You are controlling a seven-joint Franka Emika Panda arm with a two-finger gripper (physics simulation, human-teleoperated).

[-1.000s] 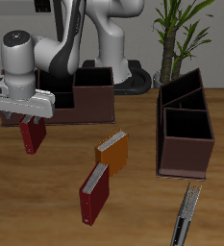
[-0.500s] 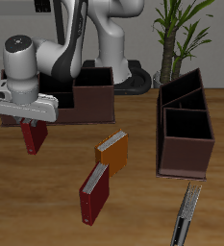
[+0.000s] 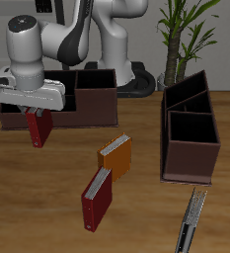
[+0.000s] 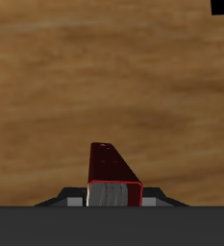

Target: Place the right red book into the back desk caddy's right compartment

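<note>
At the upper left of the exterior frame, the right red book [image 3: 38, 126] was recorded hanging upright from the gripper [image 3: 35, 111], its top edge clamped between the fingers and its lower end raised off the table [image 3: 47, 208]. Its long axis was noted as near vertical, with a slight tilt. In the wrist view the book [image 4: 112, 165] was seen pointing away from the camera, towards the wood. Pick-up was judged complete; carrying and insertion were judged outstanding. The back desk caddy [image 3: 8, 119] was noted just behind the book, its right compartment [image 3: 95, 96] standing well to the right of the load and unfilled. The orange book [image 3: 115, 155] and the other red book [image 3: 97, 197] were listed lower, near centre.
</note>
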